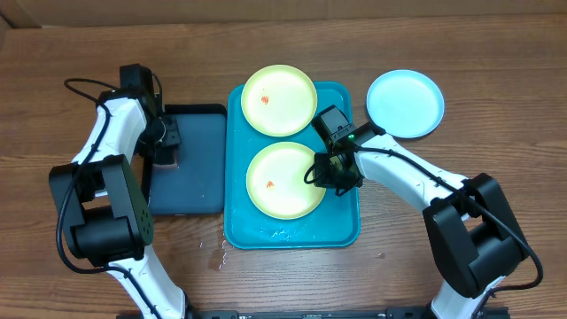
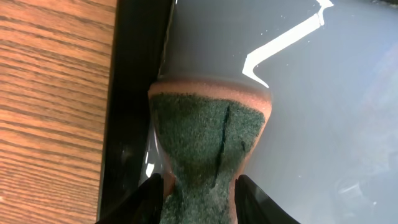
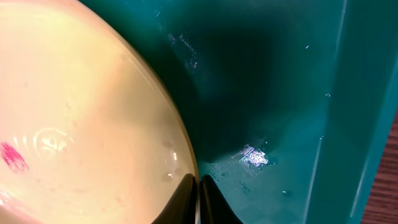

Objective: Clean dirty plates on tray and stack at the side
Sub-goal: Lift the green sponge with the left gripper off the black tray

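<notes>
Two pale yellow-green plates lie on the teal tray (image 1: 347,226): a far one (image 1: 279,89) and a near one (image 1: 283,180), each with a small red-orange smear. A light blue plate (image 1: 405,104) lies on the table right of the tray. My right gripper (image 1: 324,170) is shut on the right rim of the near plate (image 3: 81,124), one finger on each side of the rim (image 3: 198,193). My left gripper (image 1: 166,149) is shut on a green-and-orange sponge (image 2: 208,140) over the dark tray (image 2: 323,93).
The smaller dark navy tray (image 1: 190,159) lies left of the teal tray. Water drops lie on the wood (image 1: 217,257) near the teal tray's front left corner. The teal tray's floor (image 3: 273,93) is wet.
</notes>
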Controlling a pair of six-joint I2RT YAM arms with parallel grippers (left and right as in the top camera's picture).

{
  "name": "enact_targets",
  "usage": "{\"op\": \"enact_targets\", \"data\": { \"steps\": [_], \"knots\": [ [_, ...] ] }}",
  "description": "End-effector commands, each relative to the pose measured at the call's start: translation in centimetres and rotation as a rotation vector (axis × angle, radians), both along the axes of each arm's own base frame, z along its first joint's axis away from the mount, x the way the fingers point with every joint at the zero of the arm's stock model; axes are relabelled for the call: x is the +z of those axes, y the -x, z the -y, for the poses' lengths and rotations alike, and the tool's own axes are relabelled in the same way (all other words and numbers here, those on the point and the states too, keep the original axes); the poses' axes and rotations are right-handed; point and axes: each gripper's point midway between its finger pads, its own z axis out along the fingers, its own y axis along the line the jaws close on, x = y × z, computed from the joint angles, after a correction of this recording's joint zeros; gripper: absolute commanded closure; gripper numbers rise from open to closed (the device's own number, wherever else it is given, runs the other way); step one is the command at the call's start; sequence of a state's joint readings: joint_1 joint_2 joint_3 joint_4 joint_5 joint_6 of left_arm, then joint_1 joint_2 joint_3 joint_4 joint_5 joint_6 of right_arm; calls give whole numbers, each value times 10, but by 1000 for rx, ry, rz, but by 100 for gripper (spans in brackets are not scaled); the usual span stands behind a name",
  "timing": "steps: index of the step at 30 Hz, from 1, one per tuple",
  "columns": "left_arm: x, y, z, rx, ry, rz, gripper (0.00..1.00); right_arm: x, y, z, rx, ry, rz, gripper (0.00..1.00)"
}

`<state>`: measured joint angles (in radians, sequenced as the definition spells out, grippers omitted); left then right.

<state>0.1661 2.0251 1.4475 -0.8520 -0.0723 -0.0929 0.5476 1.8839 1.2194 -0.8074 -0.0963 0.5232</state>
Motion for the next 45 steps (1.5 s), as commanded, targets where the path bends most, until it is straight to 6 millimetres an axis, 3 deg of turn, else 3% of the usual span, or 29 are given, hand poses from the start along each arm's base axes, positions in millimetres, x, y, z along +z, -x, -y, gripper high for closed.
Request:
{"op": "enact_targets", "data": {
  "steps": [1,7,9,10,12,14,17,21,29,36,39,42,45],
  "knots": [
    [-12,7,1,-42,6,-30,61,10,-10,-3,-1,-5,40,95],
    [-27,12,2,-44,6,-28,61,10,-10,-3,-1,-5,40,95],
    [-31,13,5,-52,19,-22,70,10,-10,-3,-1,-5,40,95],
    [-32,13,7,-56,26,-20,80,10,-10,-3,-1,-5,40,95],
    [-31,11,10,-74,46,-14,87,10,-10,-3,-1,-5,39,95],
    [-29,9,12,-77,60,-7,87,10,-10,-3,-1,-5,40,95],
    [-22,6,12,-77,64,-6,74,10,-9,-3,-1,-4,39,95],
    [-14,3,12,-77,65,-9,69,10,-9,-3,-1,-3,36,94],
    [-13,5,11,-76,63,-19,72,10,-9,-3,-1,-3,37,94],
    [-13,6,12,-76,66,-22,96,10,-9,-3,-1,-3,37,94],
    [-13,5,15,-79,84,-17,96,10,-9,-3,-1,-3,37,94],
    [-9,2,20,-89,114,0,96,10,-9,-3,-1,-3,36,83],
    [2,-1,25,-114,133,32,96,10,-7,-2,-1,1,31,83]
  ]
}}
